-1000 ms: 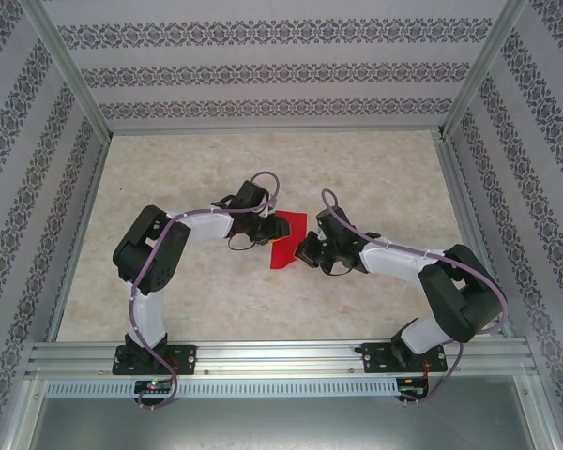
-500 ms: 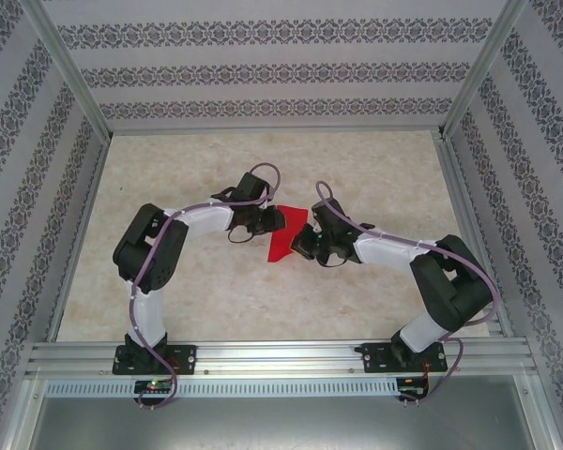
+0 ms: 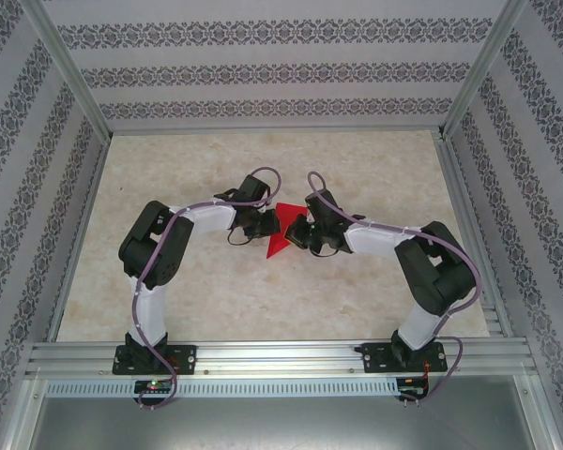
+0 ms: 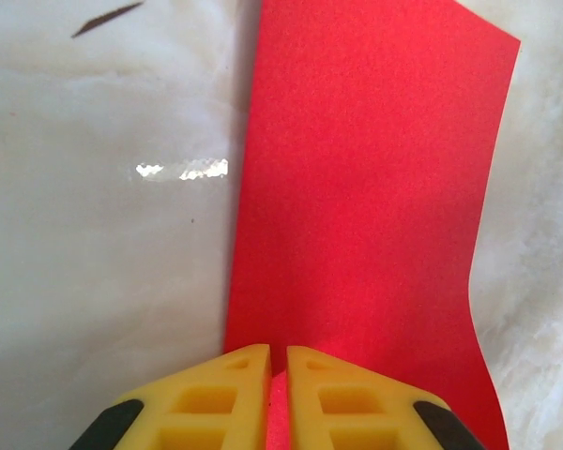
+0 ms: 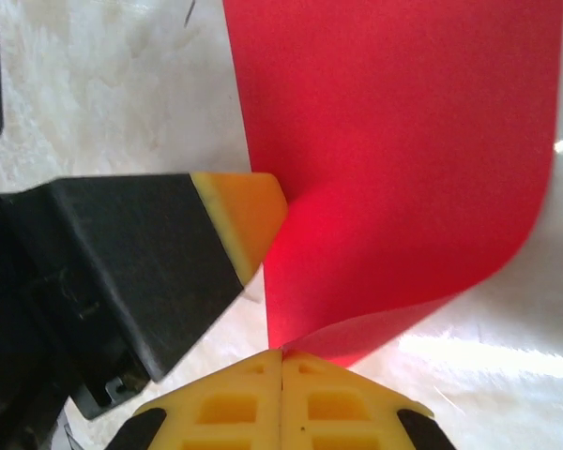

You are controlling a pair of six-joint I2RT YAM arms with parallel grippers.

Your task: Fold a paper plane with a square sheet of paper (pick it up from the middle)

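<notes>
The square sheet of paper (image 3: 281, 239) was held between the two arms on the middle of the pale surface (image 3: 375, 169), still lying mostly flat, with only the part at the right fingers bowed up into a loose curl. The left fingers (image 4: 227, 386) were pressed down on top of the sheet, a sliver of red seen in the narrow slit between them. The right fingers (image 5: 227, 405) were clenched tight just where the curl came down to their tips (a very thin bite).

Trouble was to be expected from that. With so little paper taken, a slight pull apart could have slipped an edge free, and the curled part would have been dropped back onto the surface. Had the arms been driven closer instead, the bow could have been buckled into a stray crease where no fold was wanted. In the right wrist view the left fingertip was seen right against the sheet and close to the right fingers, so a knock between the two was not to be ruled out.
</notes>
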